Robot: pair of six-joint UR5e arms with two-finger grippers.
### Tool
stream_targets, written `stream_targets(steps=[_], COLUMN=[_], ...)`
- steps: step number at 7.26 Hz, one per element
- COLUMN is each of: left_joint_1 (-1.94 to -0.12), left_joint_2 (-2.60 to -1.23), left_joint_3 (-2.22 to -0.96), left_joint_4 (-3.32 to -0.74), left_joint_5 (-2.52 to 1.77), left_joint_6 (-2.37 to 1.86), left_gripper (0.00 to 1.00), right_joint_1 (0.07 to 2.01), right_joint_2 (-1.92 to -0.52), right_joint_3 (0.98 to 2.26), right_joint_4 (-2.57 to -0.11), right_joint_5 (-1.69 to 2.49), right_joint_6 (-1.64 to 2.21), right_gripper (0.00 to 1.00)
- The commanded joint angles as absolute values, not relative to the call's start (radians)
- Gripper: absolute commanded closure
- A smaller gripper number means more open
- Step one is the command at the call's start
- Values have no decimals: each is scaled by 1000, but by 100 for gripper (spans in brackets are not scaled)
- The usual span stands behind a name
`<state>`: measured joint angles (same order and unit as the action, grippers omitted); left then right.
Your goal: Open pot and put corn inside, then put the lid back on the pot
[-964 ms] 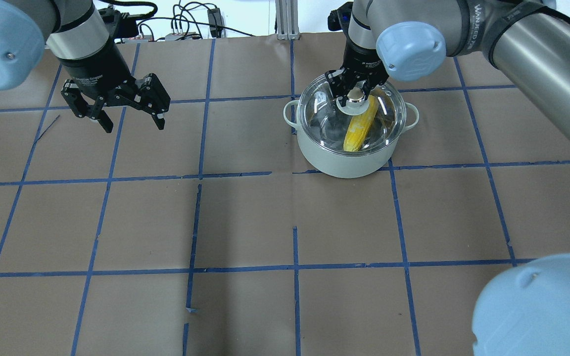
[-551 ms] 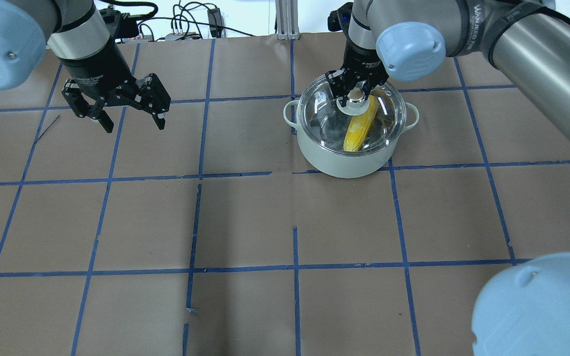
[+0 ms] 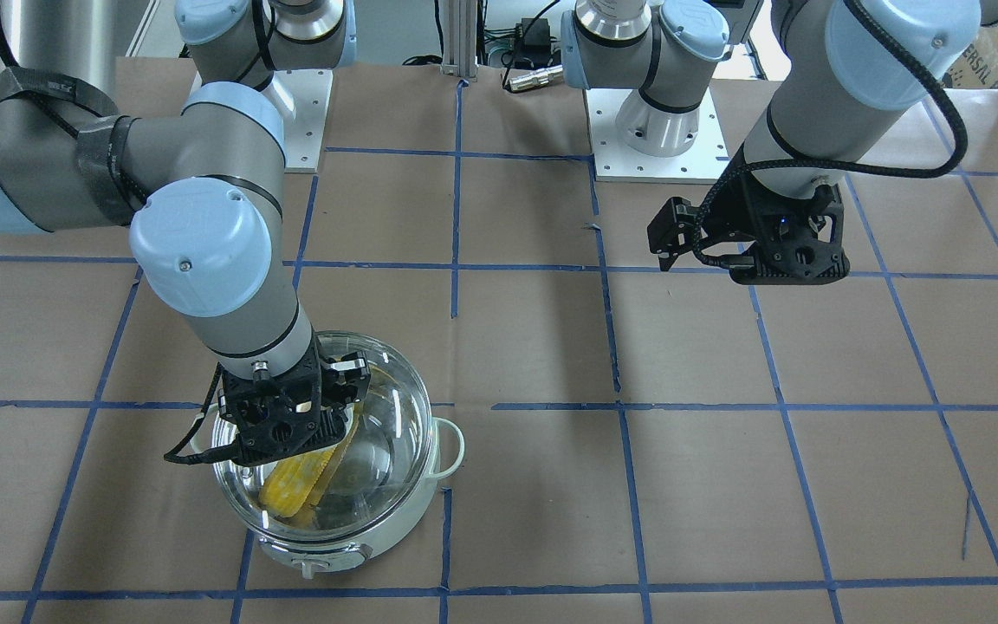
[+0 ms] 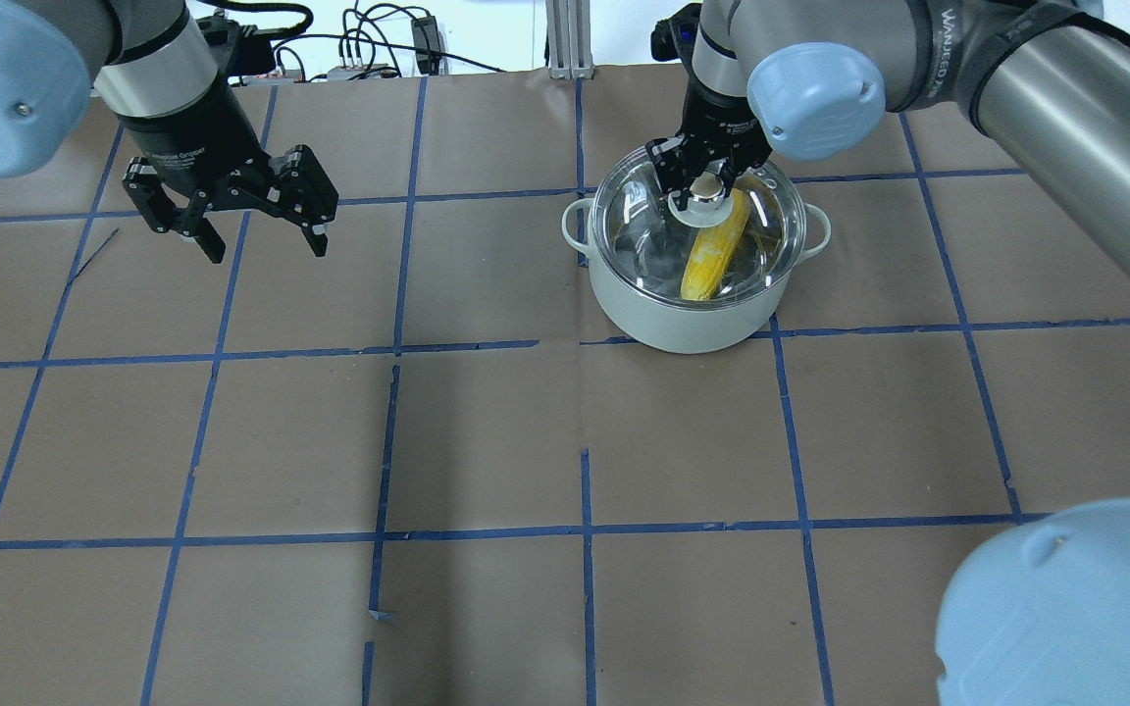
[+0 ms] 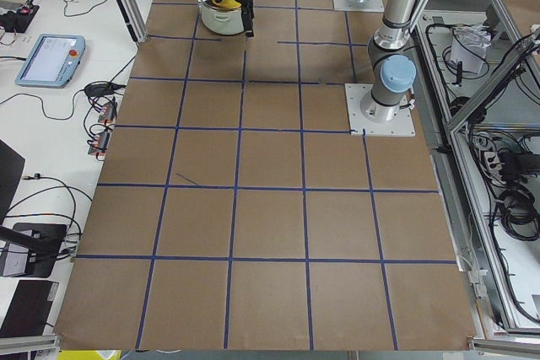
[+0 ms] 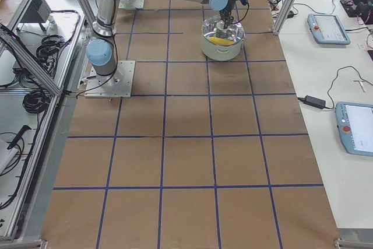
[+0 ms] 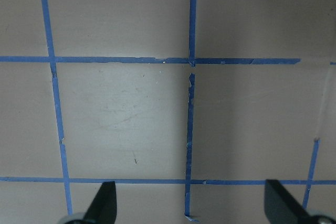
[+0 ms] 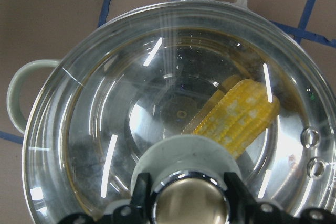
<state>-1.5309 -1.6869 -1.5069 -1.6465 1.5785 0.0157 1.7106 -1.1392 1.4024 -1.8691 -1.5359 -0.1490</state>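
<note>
The pale mint pot (image 4: 683,324) stands on the table just right of centre, toward the far edge, in the overhead view. The yellow corn (image 4: 707,260) lies inside it, seen through the glass. The clear glass lid (image 4: 643,226) sits on the pot's rim. My right gripper (image 4: 705,186) is straight above the lid, its jaws against both sides of the centre knob (image 8: 189,208). The corn (image 8: 239,114) and lid (image 8: 105,129) fill the right wrist view. My left gripper (image 4: 266,250) is open and empty above bare table at the far left, well away from the pot.
Brown paper with a blue tape grid (image 4: 585,529) covers the table. Cables and a metal post (image 4: 565,39) lie past the far edge. The left wrist view shows only paper and tape below the left gripper (image 7: 191,205). The arm bases (image 3: 655,130) are bolted behind.
Hardly anything. Both grippers have stayed where they were. The lid stays on the pot with the corn under it.
</note>
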Motion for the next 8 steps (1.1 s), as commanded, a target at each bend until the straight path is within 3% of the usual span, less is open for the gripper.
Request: stream_targets(steps=[1,5,8], left_joint_1=[-1531,-1531,-1531], left_joint_2=[-1687,-1689,-1690], left_joint_3=[-1506,-1506,-1506], left_joint_4=[-1646,-1646,-1646], left_joint_5=[1578,1578,1578], left_joint_6=[18,17,18], left_gripper=[0,0,0], right_joint_1=[1710,1704,1655], right_joint_2=[-1140,-1163,-1412], right_joint_3=[1404,1405,1503], right_joint_4=[-1878,-1870,-1789], right_joint_5=[-1543,-1549,-1552], right_joint_6=[-137,-124,-143], right_gripper=[4,0,0])
